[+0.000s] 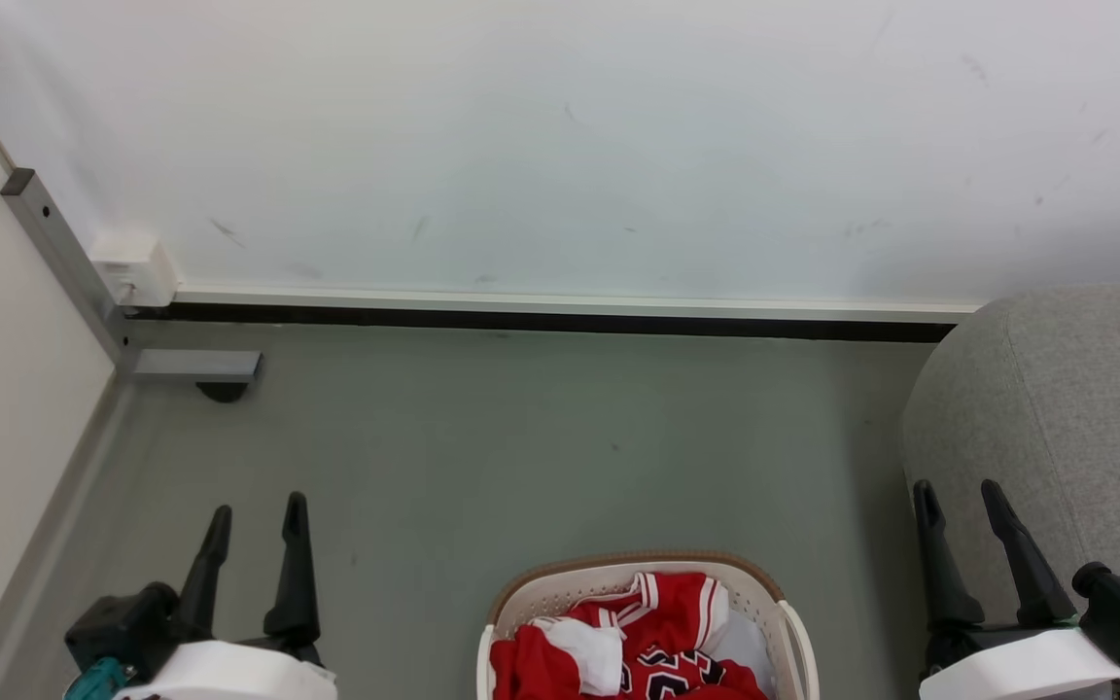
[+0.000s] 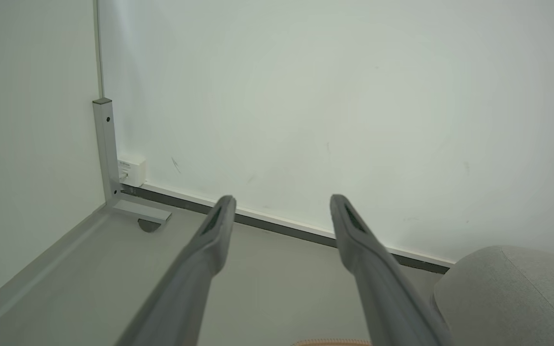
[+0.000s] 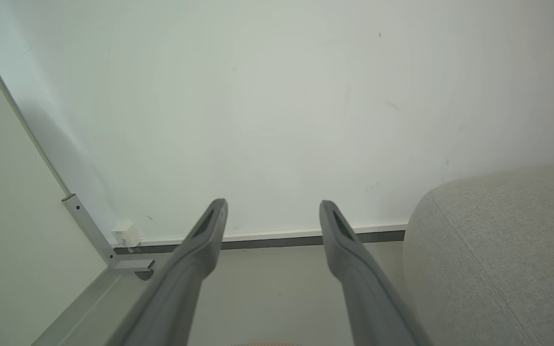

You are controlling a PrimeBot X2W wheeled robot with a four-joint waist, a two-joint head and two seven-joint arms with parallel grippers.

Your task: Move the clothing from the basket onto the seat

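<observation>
In the head view, the basket (image 1: 640,562) sits on the grey floor (image 1: 521,437) at the bottom centre of the frame, cut off by the lower edge. The clothing (image 1: 667,632) lies heaped inside it: red fabric with white stripes, and black-and-white numerals showing near the bottom edge. The seat (image 1: 1075,418) fills the right side of the frame, its rounded corner near the white wall (image 1: 560,146) and well apart from the basket.

The left end effector (image 1: 259,506) stands at the lower left, fingers spread wide and pointing up the frame, holding nothing. The right end effector (image 1: 959,486) stands at the lower right in front of the seat's side, also spread wide and empty. Neither touches the basket or the clothing.

A grey metal post (image 1: 64,262) with a small white box (image 1: 132,267) beside it marks the corner at the upper left. Each wrist view shows its own two fingers apart over bare floor, with the seat at the lower right.
</observation>
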